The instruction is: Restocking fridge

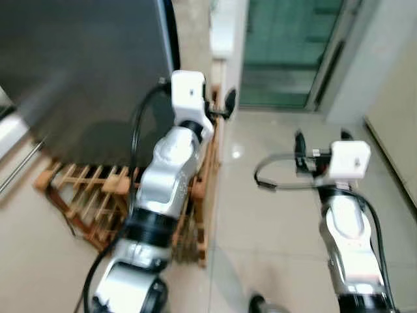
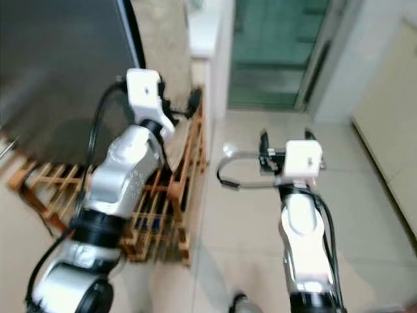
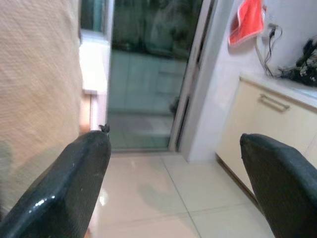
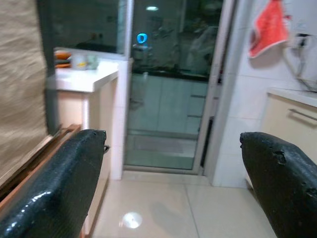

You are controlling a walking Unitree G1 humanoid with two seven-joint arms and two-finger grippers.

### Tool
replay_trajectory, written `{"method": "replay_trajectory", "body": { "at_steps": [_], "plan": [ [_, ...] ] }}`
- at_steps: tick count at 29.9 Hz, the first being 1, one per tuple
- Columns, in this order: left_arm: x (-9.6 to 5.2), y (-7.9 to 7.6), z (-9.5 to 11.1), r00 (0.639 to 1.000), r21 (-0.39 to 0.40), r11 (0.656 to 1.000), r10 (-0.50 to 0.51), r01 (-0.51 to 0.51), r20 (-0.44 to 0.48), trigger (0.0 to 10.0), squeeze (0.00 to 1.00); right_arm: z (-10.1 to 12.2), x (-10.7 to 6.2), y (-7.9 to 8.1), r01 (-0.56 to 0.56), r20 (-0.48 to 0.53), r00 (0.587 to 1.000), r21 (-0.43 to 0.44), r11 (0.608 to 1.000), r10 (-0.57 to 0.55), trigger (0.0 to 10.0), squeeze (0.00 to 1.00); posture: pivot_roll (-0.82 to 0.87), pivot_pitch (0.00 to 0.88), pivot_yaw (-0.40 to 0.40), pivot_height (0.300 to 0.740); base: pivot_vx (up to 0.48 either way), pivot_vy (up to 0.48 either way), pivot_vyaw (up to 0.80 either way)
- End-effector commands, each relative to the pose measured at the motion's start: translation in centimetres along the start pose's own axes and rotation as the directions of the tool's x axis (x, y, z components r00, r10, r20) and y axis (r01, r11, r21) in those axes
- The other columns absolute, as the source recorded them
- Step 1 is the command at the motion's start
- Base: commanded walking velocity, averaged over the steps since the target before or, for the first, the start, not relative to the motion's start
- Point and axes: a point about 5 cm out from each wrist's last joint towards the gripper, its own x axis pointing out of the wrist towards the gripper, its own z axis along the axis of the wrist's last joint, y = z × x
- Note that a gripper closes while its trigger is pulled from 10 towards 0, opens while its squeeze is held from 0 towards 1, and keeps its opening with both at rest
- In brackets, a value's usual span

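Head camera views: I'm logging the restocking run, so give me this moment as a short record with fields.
place: tiled floor beside a dark fridge
beside fridge: wooden rack on the floor
ahead: glass door
left pincer: raised near the fridge's edge, fingers open, holding nothing
right pincer: raised over the floor, fingers open, holding nothing
far wall: red cloth hanging above a cream cabinet
image: blurred

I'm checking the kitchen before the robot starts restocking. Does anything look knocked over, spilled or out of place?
No: the slatted wooden rack stands upright on the pale tiled floor against the dark grey fridge. No spill is visible, though the head views are blurred. The left pincer and right pincer are open and empty.
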Motion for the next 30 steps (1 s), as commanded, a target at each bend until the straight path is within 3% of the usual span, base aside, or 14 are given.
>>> {"method": "replay_trajectory", "body": {
  "at_steps": [1, 5, 7, 8, 9, 10, 11, 12, 15, 19, 22, 30],
  "plan": [
    [0.3, 0.2, 0.1, 1.000, -0.027, 1.000, 0.014, -0.014, -0.019, 10.0, 0.00, 0.4, 0.3, 0.1, 0.003, 0.007, 1.000, 0.008, 1.000, -0.003, 10.0, 0.00, -0.12, 0.000, 0.072, 0.740, 0.000, 0.000, 0.00],
    [0.1, 0.4, 0.3, 1.000, 0.015, 1.000, -0.022, 0.021, 0.005, 10.0, 0.00, 0.5, 0.3, 0.1, 0.001, 0.011, 1.000, 0.008, 1.000, -0.001, 10.0, 0.00, -0.12, 0.000, 0.074, 0.740, 0.000, 0.000, 0.00],
    [-0.5, 0.8, 0.6, 0.997, 0.073, 0.995, -0.063, 0.060, 0.041, 10.0, 0.00, 0.6, 0.2, 0.0, 0.001, 0.015, 1.000, 0.006, 1.000, -0.001, 10.0, 0.00, -0.12, 0.000, 0.076, 0.740, 0.000, 0.000, 0.00],
    [-1.9, 2.3, 1.2, 0.990, 0.103, 0.991, -0.096, 0.085, 0.100, 10.0, 0.00, 0.9, -0.1, -0.3, 0.005, 0.024, 1.000, 0.003, 1.000, -0.005, 10.0, 0.00, -0.12, 0.000, 0.085, 0.740, 0.000, 0.000, 0.00],
    [-1.9, 2.3, 1.2, 0.990, 0.103, 0.991, -0.096, 0.085, 0.100, 10.0, 0.00, 0.9, -0.1, -0.3, 0.005, 0.024, 1.000, 0.003, 1.000, -0.005, 10.0, 0.00, -0.12, 0.000, 0.085, 0.740, 0.000, 0.000, 0.00],
    [-3.3, 4.2, 1.2, 0.990, 0.105, 0.992, -0.076, 0.064, 0.118, 10.0, 0.00, 1.0, -0.4, -0.6, 0.010, 0.026, 1.000, 0.003, 1.000, -0.010, 10.0, 0.00, -0.12, 0.000, 0.084, 0.740, 0.000, 0.000, 0.00],
    [-3.3, 4.2, 1.2, 0.990, 0.105, 0.992, -0.076, 0.064, 0.118, 10.0, 0.00, 1.0, -0.4, -0.6, 0.010, 0.026, 1.000, 0.003, 1.000, -0.010, 10.0, 0.00, -0.12, 0.000, 0.084, 0.740, 0.000, 0.000, 0.00],
    [-4.8, 6.2, 0.5, 0.996, 0.091, 0.996, -0.016, 0.008, 0.092, 10.0, 0.00, 0.8, -0.8, -0.8, 0.015, 0.015, 1.000, 0.006, 1.000, -0.016, 10.0, 0.00, -0.11, 0.000, 0.078, 0.740, 0.000, 0.000, 0.00],
    [-6.4, 7.9, -0.7, 0.996, 0.049, 0.996, 0.070, -0.073, 0.051, 10.0, 0.00, 0.3, -1.0, -0.8, 0.020, -0.008, 1.000, 0.016, 1.000, -0.020, 10.0, 0.00, -0.10, 0.000, 0.067, 0.740, 0.000, 0.000, 0.00],
    [-6.8, 7.2, -1.5, 0.995, 0.033, 0.995, 0.094, -0.096, 0.040, 10.0, 0.00, 0.0, -0.4, -0.5, 0.009, -0.022, 1.000, 0.032, 0.999, -0.008, 10.0, 0.00, -0.07, 0.000, 0.048, 0.740, 0.000, 0.000, 0.00],
    [-6.1, 5.8, -0.8, 0.994, 0.039, 0.997, 0.062, -0.066, 0.091, 10.0, 0.00, 0.3, 0.6, -0.1, -0.020, -0.014, 1.000, 0.024, 0.999, 0.021, 10.0, 0.00, -0.05, 0.000, 0.031, 0.740, 0.000, 0.000, 0.20],
    [-5.8, 5.4, 0.3, 0.993, 0.075, 0.997, 0.015, -0.024, 0.114, 10.0, 0.00, 0.6, 1.4, 0.4, -0.018, 0.001, 1.000, 0.035, 0.999, 0.018, 10.0, 0.00, -0.05, 0.000, 0.036, 0.740, 0.000, 0.000, 0.52]
  ]
}}
